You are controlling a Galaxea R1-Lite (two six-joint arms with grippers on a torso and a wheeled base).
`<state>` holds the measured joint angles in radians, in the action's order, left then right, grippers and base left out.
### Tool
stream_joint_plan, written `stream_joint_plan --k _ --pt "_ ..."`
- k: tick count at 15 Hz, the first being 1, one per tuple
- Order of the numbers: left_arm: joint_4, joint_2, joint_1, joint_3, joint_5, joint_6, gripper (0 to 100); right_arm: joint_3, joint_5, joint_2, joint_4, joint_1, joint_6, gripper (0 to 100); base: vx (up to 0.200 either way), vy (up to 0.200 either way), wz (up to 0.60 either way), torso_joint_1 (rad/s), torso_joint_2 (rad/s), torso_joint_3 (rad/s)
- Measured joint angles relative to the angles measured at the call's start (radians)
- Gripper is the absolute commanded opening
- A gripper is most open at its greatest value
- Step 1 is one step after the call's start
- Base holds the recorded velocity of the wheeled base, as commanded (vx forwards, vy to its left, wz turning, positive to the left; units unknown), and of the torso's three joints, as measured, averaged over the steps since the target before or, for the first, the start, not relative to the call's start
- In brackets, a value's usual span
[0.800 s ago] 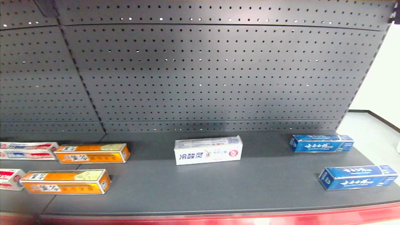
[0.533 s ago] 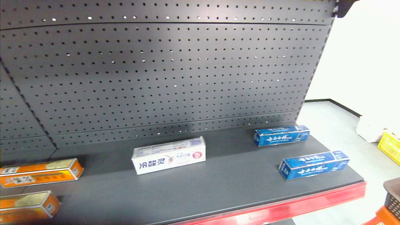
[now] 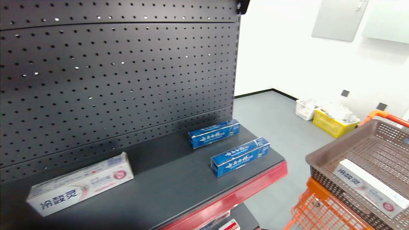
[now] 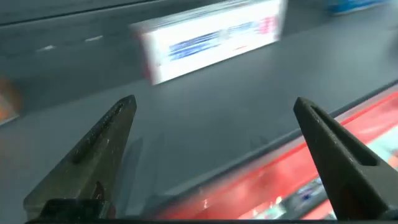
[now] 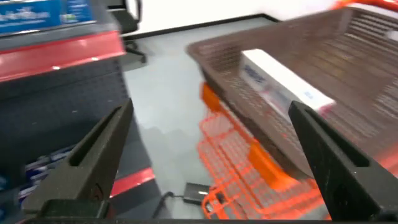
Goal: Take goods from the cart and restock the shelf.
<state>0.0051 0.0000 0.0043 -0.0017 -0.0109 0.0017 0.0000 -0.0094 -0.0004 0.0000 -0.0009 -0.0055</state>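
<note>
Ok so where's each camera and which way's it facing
Head view: on the head, looking down at the shelf end and cart basket.
Left wrist view: on that wrist, facing the shelf box past the open left gripper.
Right wrist view: on that wrist, facing the basket box past the open right gripper.
Shared: head view also shows shelf box and basket box.

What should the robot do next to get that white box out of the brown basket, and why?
Probably lower the right gripper over the long white cardboard box lying in the brown plastic cart basket. Its jaws are open and empty, and that box looks like the other white box on the dark grey shelf, which has bare room beside it.
</note>
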Motion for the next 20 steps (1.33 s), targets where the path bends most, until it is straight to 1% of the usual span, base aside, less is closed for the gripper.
stream_joint_plan --k 6,20 --pt "-0.001 0.0 0.001 0.0 0.001 0.0 100 0.0 0.0 0.0 0.0 0.0 0.0 100 0.0 0.0 -0.6 0.002 0.0 0.003" --pt "-0.002 0.0 0.0 0.0 0.003 -0.001 100 0.0 0.0 0.0 0.0 0.0 0.0 100 0.0 0.0 0.0 0.0 0.0 0.0"
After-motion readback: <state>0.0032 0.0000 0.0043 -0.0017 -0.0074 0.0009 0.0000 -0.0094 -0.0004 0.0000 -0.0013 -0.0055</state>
